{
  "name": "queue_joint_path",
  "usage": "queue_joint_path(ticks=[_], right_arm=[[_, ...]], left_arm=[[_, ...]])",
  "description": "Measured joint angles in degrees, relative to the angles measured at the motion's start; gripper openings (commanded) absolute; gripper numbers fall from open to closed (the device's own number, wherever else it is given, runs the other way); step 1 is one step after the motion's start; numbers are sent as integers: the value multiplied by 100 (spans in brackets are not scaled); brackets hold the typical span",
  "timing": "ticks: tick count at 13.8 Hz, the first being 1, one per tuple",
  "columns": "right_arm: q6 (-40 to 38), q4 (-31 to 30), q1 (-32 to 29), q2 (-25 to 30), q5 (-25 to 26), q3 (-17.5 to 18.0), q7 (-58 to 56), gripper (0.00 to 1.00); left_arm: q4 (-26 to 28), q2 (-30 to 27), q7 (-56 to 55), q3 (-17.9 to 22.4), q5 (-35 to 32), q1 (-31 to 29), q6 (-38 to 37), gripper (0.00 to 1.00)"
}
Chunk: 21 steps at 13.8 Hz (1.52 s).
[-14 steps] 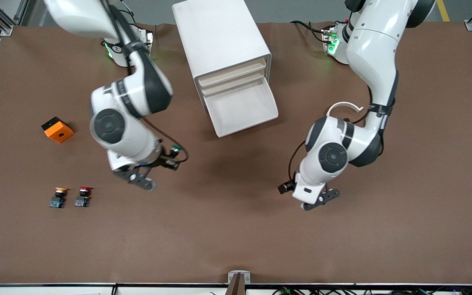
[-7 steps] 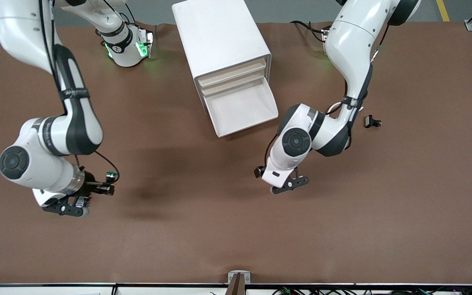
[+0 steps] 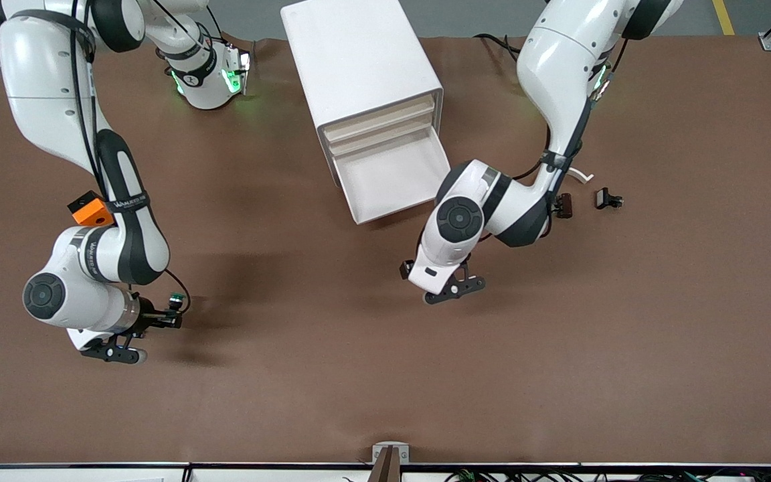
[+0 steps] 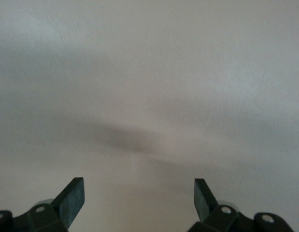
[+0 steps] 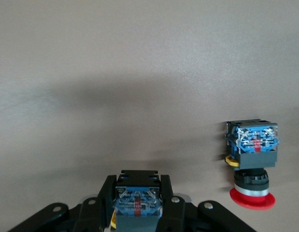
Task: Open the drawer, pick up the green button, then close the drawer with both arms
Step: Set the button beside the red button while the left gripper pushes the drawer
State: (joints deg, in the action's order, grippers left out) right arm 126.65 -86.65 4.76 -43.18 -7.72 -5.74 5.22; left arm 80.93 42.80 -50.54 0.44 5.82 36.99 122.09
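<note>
Cream-white plastic drawer is open and empty. My right gripper clamps the blue-grey-based button above the brown table, beside the red-capped button. Left gripper hangs spread in front of the drawer; I judge closing remains.

And there was the orange block, partly covered, toward the right arm's end of the brown table. A red-capped button lay on its side on the bare surface. At the left arm's end, a small black part sat near a darker piece, with a white curved strip just beside that. A metal bracket sat at the table's nearest edge.
</note>
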Motion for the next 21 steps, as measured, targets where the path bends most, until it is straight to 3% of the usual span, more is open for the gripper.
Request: queue_joint_path(ticks=[7,16,21], right_arm=[[3,163,-16,-176,0,3,-23,0],[198,300,-17,-316,0,4,-183,0],[276,320,-17,-400,0,4,-199,0]], left_arm=[[229,30,-1207,-226,1,282,0,100],[493,27,-1344,-911,3,288,-25,100],[491,-131,-1344,-1245,3,283,-575,100]])
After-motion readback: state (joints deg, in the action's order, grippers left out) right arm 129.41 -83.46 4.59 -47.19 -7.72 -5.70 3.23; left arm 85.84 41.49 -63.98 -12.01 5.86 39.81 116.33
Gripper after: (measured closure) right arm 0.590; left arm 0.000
